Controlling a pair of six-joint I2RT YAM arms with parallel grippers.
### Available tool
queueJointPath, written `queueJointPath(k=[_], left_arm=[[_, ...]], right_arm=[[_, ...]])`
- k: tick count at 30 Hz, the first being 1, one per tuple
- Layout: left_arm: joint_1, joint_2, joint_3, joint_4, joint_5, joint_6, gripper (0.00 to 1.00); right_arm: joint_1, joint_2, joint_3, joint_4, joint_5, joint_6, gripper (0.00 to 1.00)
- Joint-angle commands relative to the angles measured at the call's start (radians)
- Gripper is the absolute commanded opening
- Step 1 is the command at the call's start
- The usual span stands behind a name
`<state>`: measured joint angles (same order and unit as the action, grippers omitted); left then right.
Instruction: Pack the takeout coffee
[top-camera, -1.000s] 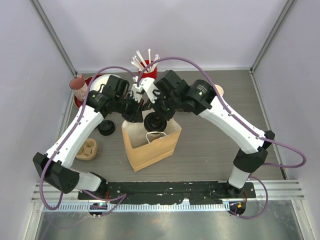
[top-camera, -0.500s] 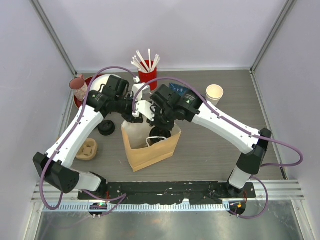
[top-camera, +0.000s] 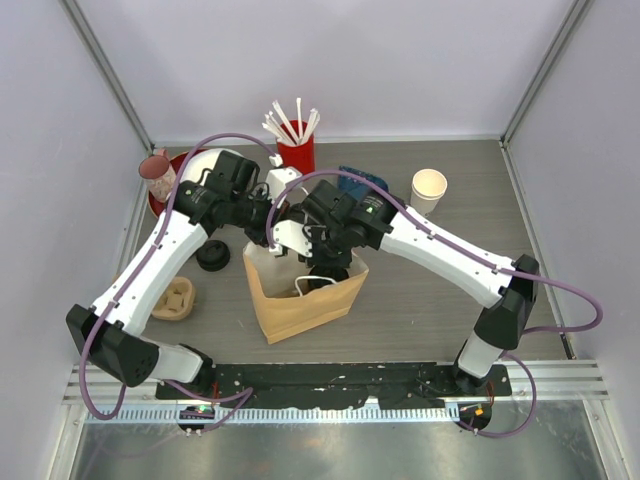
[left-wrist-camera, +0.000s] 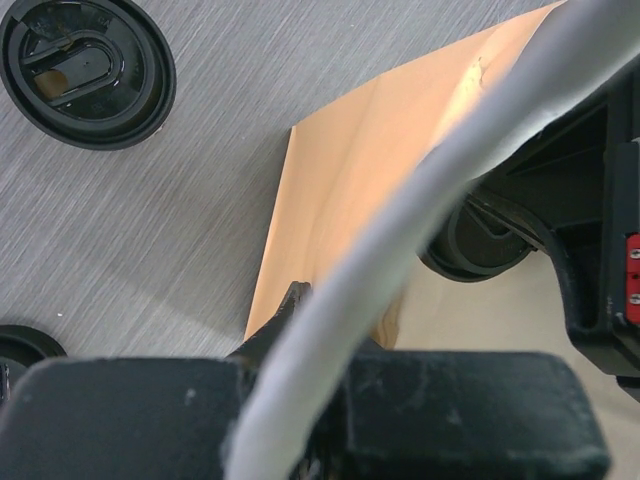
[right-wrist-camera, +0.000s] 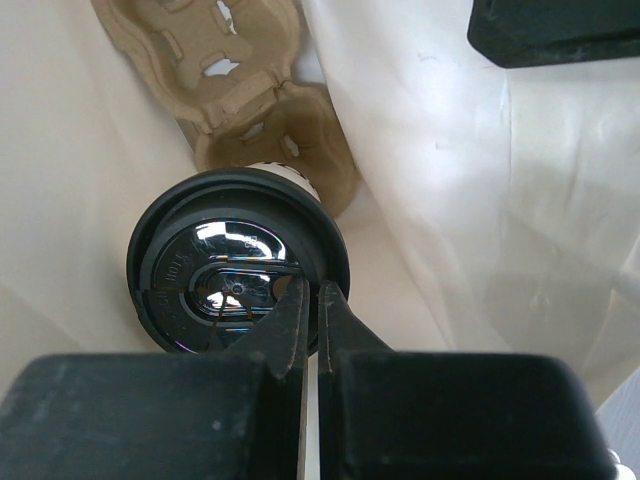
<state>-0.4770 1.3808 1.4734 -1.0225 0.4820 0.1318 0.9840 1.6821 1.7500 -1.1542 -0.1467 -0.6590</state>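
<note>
Right wrist: coffee cup (right-wrist-camera: 238, 262) at gripper (right-wrist-camera: 314, 292) fingertips, inside bag (right-wrist-camera: 430, 200).

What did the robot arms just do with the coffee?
The right gripper lowered the lidded coffee cup into the paper bag, next to the cardboard tray inside, and still pinches its lid. The left gripper kept holding the bag's rim. The other things on the table stayed put.
</note>
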Motion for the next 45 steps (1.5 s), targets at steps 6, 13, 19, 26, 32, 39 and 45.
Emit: queueJointPath(k=[6, 13, 19, 26, 32, 39, 45], left_arm=[[-0.002, -0.017, 0.042, 0.015, 0.020, 0.011, 0.00], [-0.015, -0.017, 0.042, 0.013, 0.017, 0.012, 0.00], [-0.015, -0.009, 0.056, 0.010, 0.032, 0.009, 0.00], [-0.015, -0.020, 0.053, 0.001, 0.003, 0.023, 0.00], [-0.015, -0.009, 0.051, 0.028, -0.091, -0.006, 0.00], [-0.015, -0.017, 0.047, 0.012, -0.102, 0.029, 0.00], [-0.017, -0.029, 0.053, -0.013, -0.048, 0.052, 0.00]], right_arm=[[0.001, 0.053, -0.006, 0.001, 0.004, 0.019, 0.01], [0.002, 0.082, -0.004, 0.031, 0.006, 0.036, 0.01], [0.001, 0.110, -0.015, 0.070, -0.016, 0.052, 0.01], [0.002, 0.113, -0.061, 0.079, -0.001, 0.061, 0.01], [0.002, 0.073, -0.087, 0.077, 0.010, 0.075, 0.01], [-0.001, 0.059, -0.104, 0.073, 0.041, 0.102, 0.01], [0.001, 0.088, -0.083, 0.065, 0.061, 0.128, 0.01]])
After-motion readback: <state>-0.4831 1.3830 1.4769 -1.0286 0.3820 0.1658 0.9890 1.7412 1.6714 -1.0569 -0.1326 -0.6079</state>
